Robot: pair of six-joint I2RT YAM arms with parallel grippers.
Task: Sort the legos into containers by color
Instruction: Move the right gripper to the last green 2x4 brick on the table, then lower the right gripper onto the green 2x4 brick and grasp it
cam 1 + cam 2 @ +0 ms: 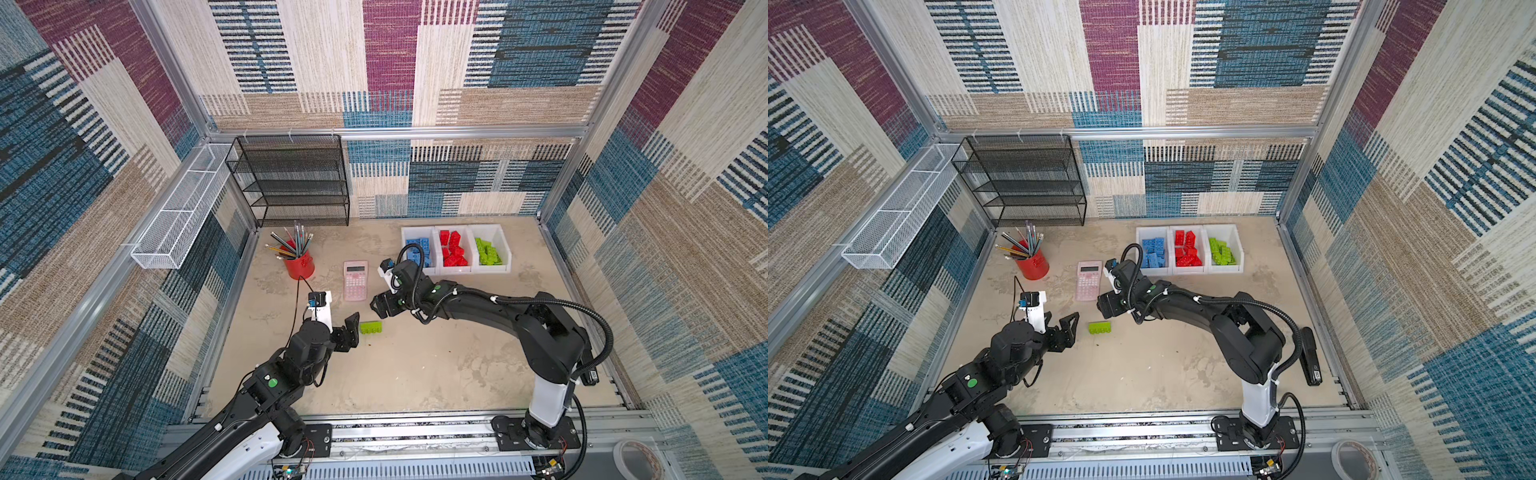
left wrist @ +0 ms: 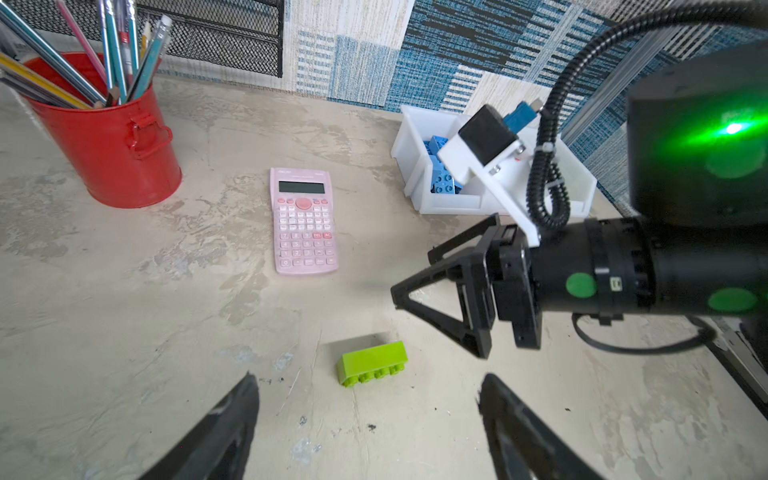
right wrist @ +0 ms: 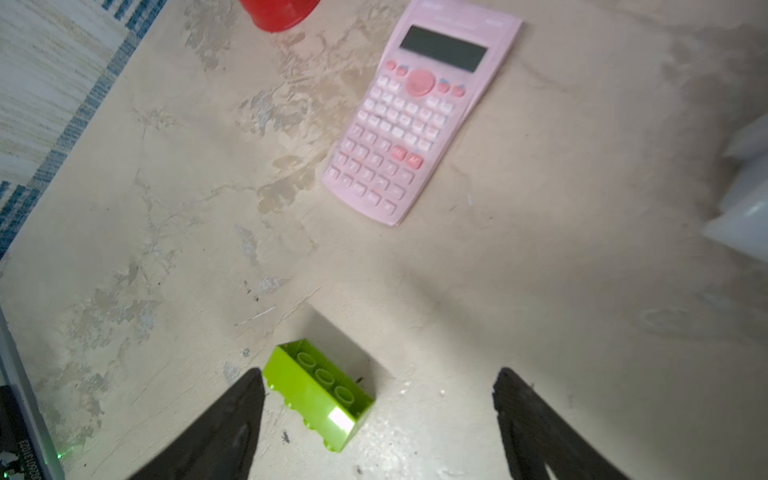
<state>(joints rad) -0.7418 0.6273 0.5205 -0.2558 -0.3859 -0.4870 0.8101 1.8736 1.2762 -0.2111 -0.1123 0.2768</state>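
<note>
1. Left wrist view: one lime green rectangular studded plastic brick (image 2: 372,363) lies alone on the mottled beige tabletop (image 2: 124,311). It is tipped onto a long side, with its row of studs facing the robot bases.
2. Seen in both top views, the left gripper (image 1: 352,332), a black two-finger claw, sits just left of the brick without touching it. Its fingers are spread wide and hold nothing.
3. The right gripper (image 2: 413,272) hangs above the table just behind the brick, on the calculator's side. Its fingers are also spread wide and empty. The right wrist view shows the brick's hollow underside close to one finger (image 3: 228,428), while the left wrist view shows that claw raised clear of the brick.
4. Three white plastic open-top bins (image 1: 455,269), joined in a row, stand at the back right of the table, well apart from the loose brick. The one on the left holds blue bricks (image 1: 420,243), the middle one red bricks (image 1: 454,249) and the one on the right lime green bricks (image 1: 488,251).
5. A pink rectangular calculator (image 1: 355,280) lies flat between the bins and a red metal pencil cup (image 1: 300,266).
6. A black wire-mesh shelf (image 1: 291,183) stands against the back wall, and a white wire-mesh tray (image 1: 178,216) hangs on the left wall.
</note>
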